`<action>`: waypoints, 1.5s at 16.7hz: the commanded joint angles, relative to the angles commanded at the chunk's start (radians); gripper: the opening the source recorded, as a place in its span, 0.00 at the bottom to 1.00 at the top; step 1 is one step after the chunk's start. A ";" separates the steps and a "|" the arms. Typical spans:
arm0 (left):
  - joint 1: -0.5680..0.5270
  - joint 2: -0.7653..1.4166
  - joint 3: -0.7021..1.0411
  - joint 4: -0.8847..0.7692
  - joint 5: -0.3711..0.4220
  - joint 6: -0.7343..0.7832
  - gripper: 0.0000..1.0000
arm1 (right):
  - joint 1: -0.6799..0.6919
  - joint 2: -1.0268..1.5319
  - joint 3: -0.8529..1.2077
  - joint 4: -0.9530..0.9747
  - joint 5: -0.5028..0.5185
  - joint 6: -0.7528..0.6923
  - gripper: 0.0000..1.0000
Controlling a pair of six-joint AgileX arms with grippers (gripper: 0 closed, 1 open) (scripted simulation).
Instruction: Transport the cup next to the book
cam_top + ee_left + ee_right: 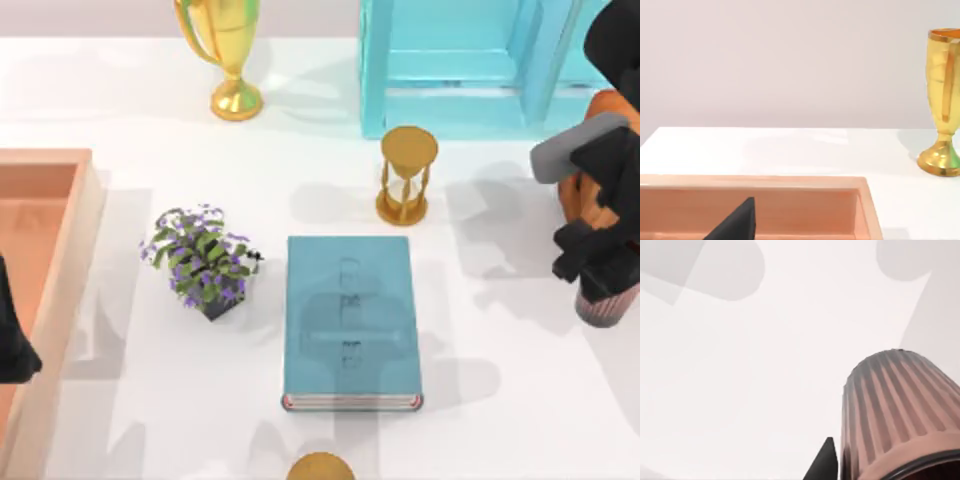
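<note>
Right gripper (600, 262), dark and bulky, sits over the cup (605, 303) well to the right of the book (350, 322); its fingers reach the cup's rim, but I cannot tell whether they are pinching it. Seen from the right wrist, the cup (900, 410) is a small copper-brown tumbler with vertical ribs down its wall and a dark rim, with one black fingertip (824, 462) just beside it. Teal-blue and far larger, the book lies flat with faint embossed marks on its cover and white page edges with reddish trim. Parked far left of the book, the left gripper (12, 335) hangs over a peach tray (80, 240).
</note>
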 joint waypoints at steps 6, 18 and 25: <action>0.000 0.000 0.000 0.000 0.000 0.000 1.00 | 0.119 0.109 0.161 -0.009 -0.004 0.485 0.00; 0.000 0.000 0.000 0.000 0.000 0.000 1.00 | 0.179 0.155 0.241 -0.005 -0.006 0.756 0.00; 0.000 0.000 0.000 0.000 0.000 0.000 1.00 | 0.186 0.187 0.082 0.192 -0.006 0.757 0.00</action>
